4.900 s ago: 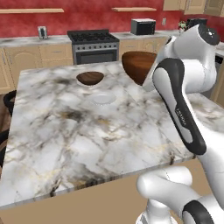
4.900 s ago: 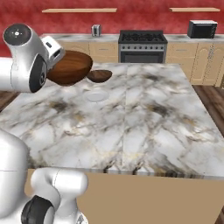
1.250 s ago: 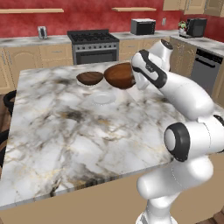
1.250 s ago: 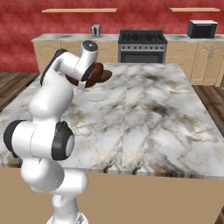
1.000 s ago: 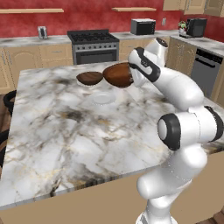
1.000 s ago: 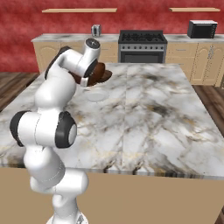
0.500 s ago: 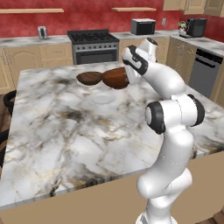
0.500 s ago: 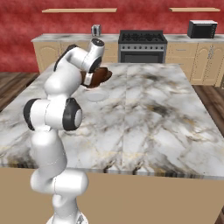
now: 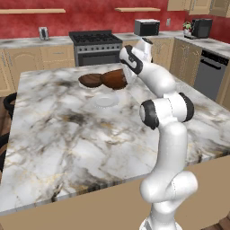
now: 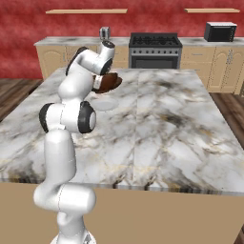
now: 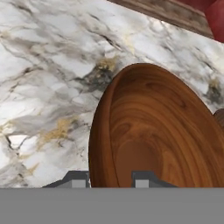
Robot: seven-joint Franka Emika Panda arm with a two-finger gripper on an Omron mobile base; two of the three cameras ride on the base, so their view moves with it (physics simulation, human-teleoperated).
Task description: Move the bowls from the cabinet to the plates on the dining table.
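Observation:
My gripper (image 9: 127,79) is shut on the rim of a reddish brown wooden bowl (image 9: 114,79), which hangs tilted just above the marble dining table (image 9: 67,130). In the hand view the fingertips (image 11: 78,179) pinch the rim of that bowl (image 11: 153,135). A darker bowl (image 9: 91,80) rests on the table just left of it, their rims close together. A white plate (image 9: 105,101) lies empty on the marble, below and nearer than the held bowl. From the right base view the bowl (image 10: 108,82) hangs beyond the plate (image 10: 104,103).
A black stove (image 9: 95,44) and a tan counter run along the red back wall. A microwave (image 9: 147,27) and a coffee maker (image 9: 201,28) stand on the counters. Tan wall cabinets (image 9: 197,4) hang at the top right. A dishwasher (image 9: 210,72) stands at the right.
The arm has stretched farther over the table, carrying the bowl left and slightly down toward the dark bowl. The grip has not changed.

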